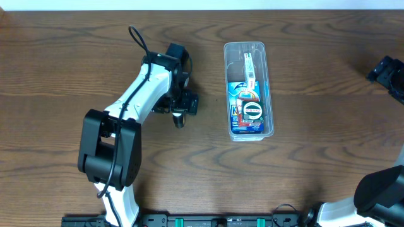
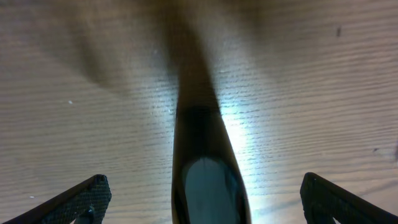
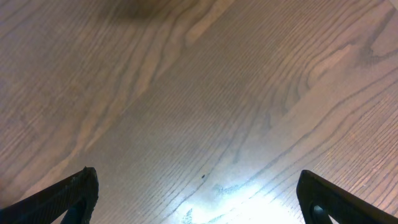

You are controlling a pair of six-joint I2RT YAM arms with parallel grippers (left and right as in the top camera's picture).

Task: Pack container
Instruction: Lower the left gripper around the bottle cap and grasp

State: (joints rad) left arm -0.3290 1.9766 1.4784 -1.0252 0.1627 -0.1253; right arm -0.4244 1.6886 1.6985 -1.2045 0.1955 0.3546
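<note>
container sits upper centre of the overhead frame, a bit right. Long axis runs top-to-bottom of the frame, not skewed. Clear plastic tub, rounded corners, rim. Inside: white tube in the upper half, blue packaging and a round black-and-white label lower down. left gripper is left of it and apart, jaws spread wide, nothing held, over the wood table. right gripper at the right edge, also wide and empty.

white left arm, black joints, looping black cable, black left gripper.
</note>
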